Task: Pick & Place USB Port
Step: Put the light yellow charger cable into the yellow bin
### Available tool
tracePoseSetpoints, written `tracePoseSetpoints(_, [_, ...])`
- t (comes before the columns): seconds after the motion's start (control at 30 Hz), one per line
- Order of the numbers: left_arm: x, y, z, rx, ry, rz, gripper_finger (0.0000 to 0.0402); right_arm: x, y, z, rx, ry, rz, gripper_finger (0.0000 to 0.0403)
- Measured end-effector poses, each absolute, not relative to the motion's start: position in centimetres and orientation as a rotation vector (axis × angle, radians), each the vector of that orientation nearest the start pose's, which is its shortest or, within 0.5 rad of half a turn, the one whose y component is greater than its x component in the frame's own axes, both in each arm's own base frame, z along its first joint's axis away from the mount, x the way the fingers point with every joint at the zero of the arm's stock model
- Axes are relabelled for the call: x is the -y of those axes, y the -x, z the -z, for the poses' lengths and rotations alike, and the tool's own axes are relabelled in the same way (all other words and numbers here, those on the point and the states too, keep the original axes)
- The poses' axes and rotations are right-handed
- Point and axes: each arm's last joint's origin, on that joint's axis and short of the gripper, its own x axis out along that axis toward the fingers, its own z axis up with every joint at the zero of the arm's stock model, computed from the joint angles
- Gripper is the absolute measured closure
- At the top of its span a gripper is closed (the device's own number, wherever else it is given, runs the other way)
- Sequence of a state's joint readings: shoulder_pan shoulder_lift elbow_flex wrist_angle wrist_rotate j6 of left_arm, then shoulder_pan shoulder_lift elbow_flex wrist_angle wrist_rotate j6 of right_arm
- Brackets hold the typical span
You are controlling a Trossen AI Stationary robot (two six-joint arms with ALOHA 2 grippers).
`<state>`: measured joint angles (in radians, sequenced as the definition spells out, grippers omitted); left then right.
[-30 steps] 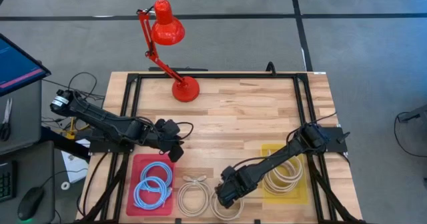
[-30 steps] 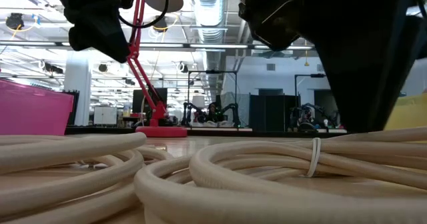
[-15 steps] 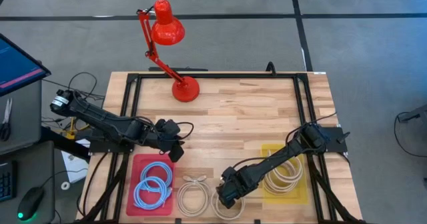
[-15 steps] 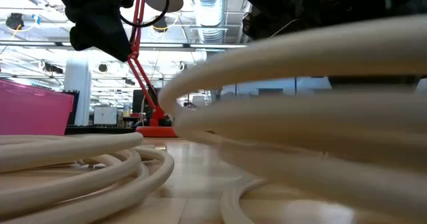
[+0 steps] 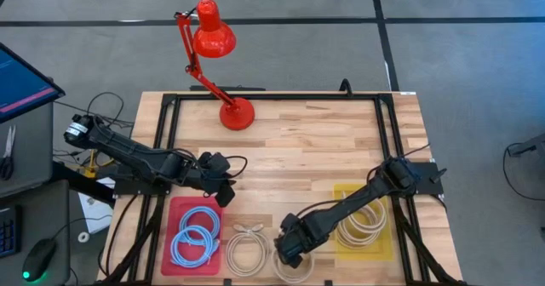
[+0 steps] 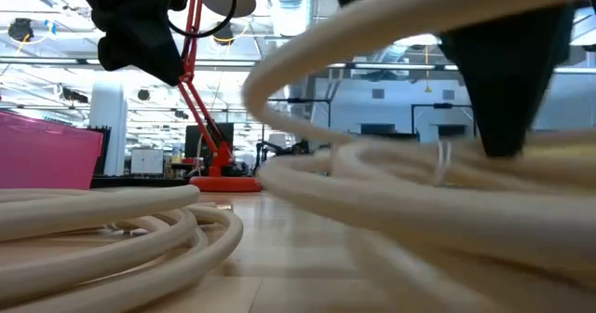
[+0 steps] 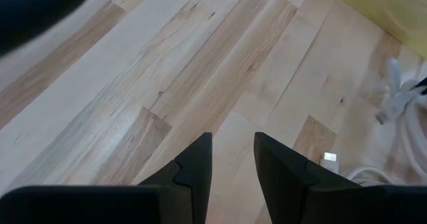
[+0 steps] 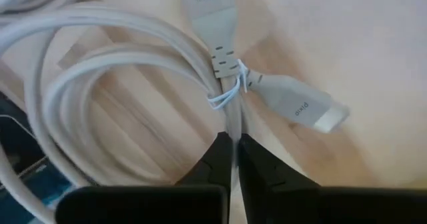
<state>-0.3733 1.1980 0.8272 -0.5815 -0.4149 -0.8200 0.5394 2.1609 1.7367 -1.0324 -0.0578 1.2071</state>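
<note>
A cream cable coil (image 5: 296, 271) near the table's near edge is bound by a thin wire tie (image 8: 227, 94), with two grey plugs (image 8: 300, 107) beside the tie. My right gripper (image 5: 288, 250) is over it and shut on it. A second cream coil (image 5: 247, 254) lies flat on the wood to its left. My left gripper (image 5: 223, 192) hangs open above bare wood (image 7: 232, 147), at the far edge of the pink tray (image 5: 174, 214), touching nothing. My right gripper (image 8: 234, 139) pinches the coil's bundled strands (image 8: 230, 121) right beside the wire tie, between its two fingers, coming from above. In the low view the coil (image 6: 400, 201) hangs tilted below the gripper, one side arching high. Whether its lower strands touch the table, I cannot tell.
The pink tray holds blue cable coils (image 5: 194, 233). A yellow tray (image 5: 381, 250) to the right holds more cream coils (image 5: 362, 222). A red desk lamp (image 5: 236, 114) stands at the far edge. Bare wood (image 5: 298, 154) fills the middle of the table.
My right gripper has raised the cream coil. A second ago it lay flat on the table; now one side stands high and the coil hangs tilted, swinging in the low view. The neighbouring coil has stayed where it was.
</note>
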Motion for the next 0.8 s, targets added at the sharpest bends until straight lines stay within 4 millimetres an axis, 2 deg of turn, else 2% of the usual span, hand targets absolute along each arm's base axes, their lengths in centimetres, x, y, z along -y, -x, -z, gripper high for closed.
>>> tracePoseSetpoints(0.17, [7.3, -21.7, -24.0, -0.788, 0.403, -0.385, 0.0291, -21.6, -36.7, -20.9, -1.474, -0.55, 0.441, 0.0401])
tracePoseSetpoints(0.53, [7.3, -21.8, -24.0, -0.787, 0.404, -0.384, 0.0291, -20.4, -36.1, -28.8, -1.373, -0.417, 0.544, 0.0402])
tracePoseSetpoints(0.8, [7.3, -21.8, -24.0, -0.786, 0.405, -0.384, 0.0291, -19.7, -35.5, -33.1, -1.226, -0.439, 0.517, 0.0403])
